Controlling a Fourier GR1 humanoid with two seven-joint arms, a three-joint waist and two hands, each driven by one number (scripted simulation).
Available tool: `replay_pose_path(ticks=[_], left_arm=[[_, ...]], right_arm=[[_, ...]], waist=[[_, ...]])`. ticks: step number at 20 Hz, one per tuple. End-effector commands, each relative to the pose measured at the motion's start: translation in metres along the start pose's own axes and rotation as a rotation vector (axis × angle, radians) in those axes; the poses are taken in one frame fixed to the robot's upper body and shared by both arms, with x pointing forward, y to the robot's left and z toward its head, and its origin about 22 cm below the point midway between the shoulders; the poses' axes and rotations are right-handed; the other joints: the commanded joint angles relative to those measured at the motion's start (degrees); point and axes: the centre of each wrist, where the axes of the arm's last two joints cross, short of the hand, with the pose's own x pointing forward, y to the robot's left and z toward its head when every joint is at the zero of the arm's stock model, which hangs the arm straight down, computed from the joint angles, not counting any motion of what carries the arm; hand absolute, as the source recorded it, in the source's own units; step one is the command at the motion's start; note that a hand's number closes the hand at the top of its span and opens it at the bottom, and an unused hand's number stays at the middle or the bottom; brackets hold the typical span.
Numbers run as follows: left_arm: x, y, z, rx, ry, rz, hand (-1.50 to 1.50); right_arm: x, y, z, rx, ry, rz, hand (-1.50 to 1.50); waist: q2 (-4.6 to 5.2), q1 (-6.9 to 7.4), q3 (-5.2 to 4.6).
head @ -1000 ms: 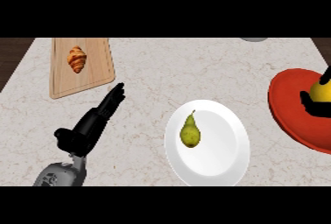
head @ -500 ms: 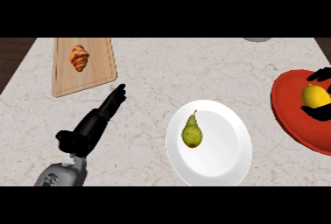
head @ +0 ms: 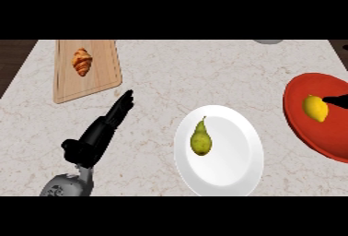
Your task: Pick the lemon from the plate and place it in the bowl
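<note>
Steady the view is holding since a second ago — the right hand (head: 336, 100), only dark fingertips at the frame edge, is touching the glossy lemon (head: 315, 108) in the red bowl (head: 319, 133); its grasp I cannot tell. Pickup is looking barely begun — the red bowl showing. Resting open, the left hand (head: 102, 133) is lying well left, beyond the pear (head: 200, 140) on the smooth white plate (head: 234, 170).

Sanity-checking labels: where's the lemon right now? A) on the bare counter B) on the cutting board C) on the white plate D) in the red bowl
D: the lemon lies inside the red bowl at the right edge; the white plate holds a pear and the cutting board a croissant.
</note>
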Motion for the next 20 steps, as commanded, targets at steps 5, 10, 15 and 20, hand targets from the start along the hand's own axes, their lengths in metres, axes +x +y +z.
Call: replay_pose_path(ticks=[5, 10, 15, 20], left_arm=[[-0.005, -0.006, 0.006, 0.003, -0.007, 0.002, 0.00], [-0.003, 0.005, -0.015, 0.002, -0.001, -0.007, 0.00], [-0.002, 0.016, 0.002, -0.010, -0.002, 0.002, 0.00], [0.007, 0.006, -0.015, 0.002, -0.025, 0.006, 0.00]], right_arm=[[-0.030, -0.038, 0.008, -0.210, 0.115, -0.283, -1.50], [-0.076, -0.097, 0.040, -0.286, 0.170, -0.366, -1.50], [-0.127, -0.107, 0.093, -0.361, 0.197, -0.396, -1.50], [-0.145, -0.143, 0.132, -0.374, 0.185, -0.456, -1.50]], waist=[[-0.16, -0.54, -0.02], [0.35, -0.45, 0.06], [0.47, 0.28, 0.21], [0.64, 0.05, 0.34]])
